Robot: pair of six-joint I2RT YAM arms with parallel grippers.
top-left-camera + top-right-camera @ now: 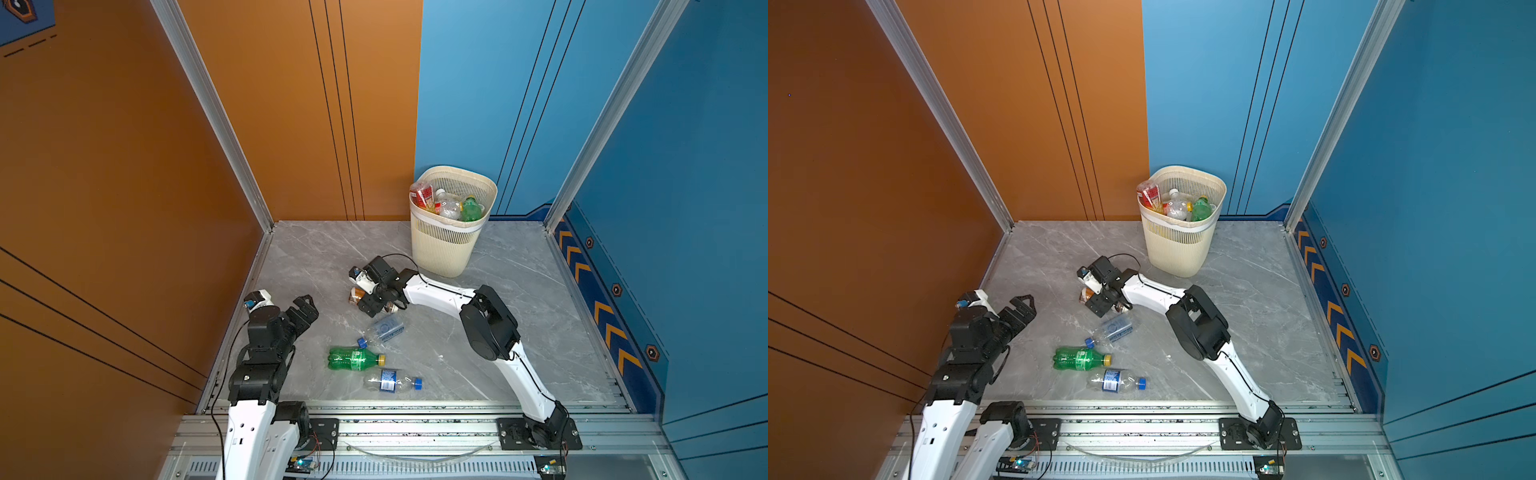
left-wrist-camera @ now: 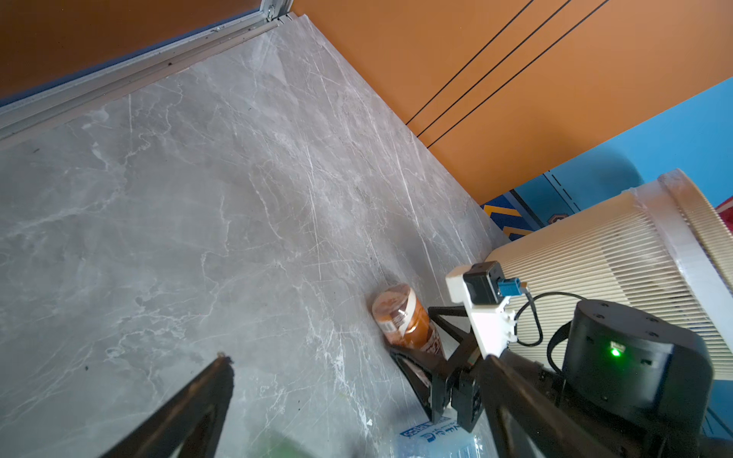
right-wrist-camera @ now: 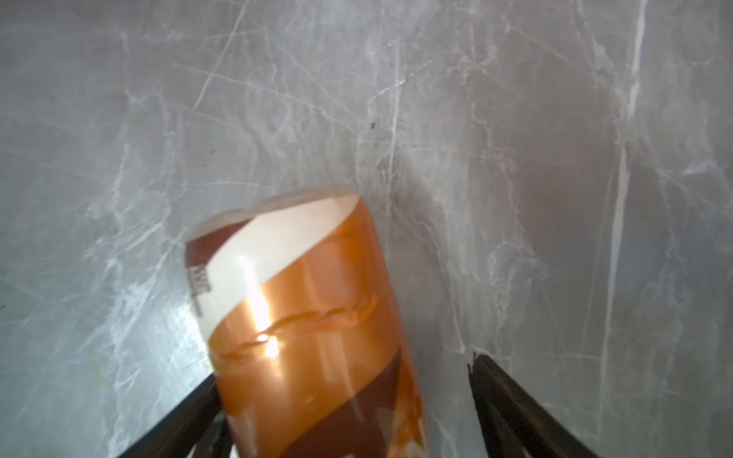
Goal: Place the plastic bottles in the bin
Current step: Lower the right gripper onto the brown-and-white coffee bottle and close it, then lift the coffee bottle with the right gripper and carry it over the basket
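Observation:
A brown bottle point(image 1: 355, 296) point(image 3: 301, 317) with a brown and white label lies on the grey table in front of the bin point(image 1: 446, 245). My right gripper point(image 1: 360, 293) point(image 3: 344, 370) is down around it, open: one finger touches its side and the other stands a gap away. Nearer me lie a clear bottle with a blue label point(image 1: 384, 329), a green bottle point(image 1: 353, 359) with a yellow cap, and a clear bottle point(image 1: 390, 381) with a blue cap. My left gripper point(image 1: 309, 307) point(image 2: 357, 359) hangs open and empty at the left. The cream slotted bin holds several bottles.
The bin stands at the back against the blue wall point(image 1: 540, 124). An orange wall point(image 1: 124, 166) closes the left side and an aluminium rail point(image 1: 415, 432) runs along the front edge. The right arm's elbow point(image 1: 490, 328) rises over the table's right half.

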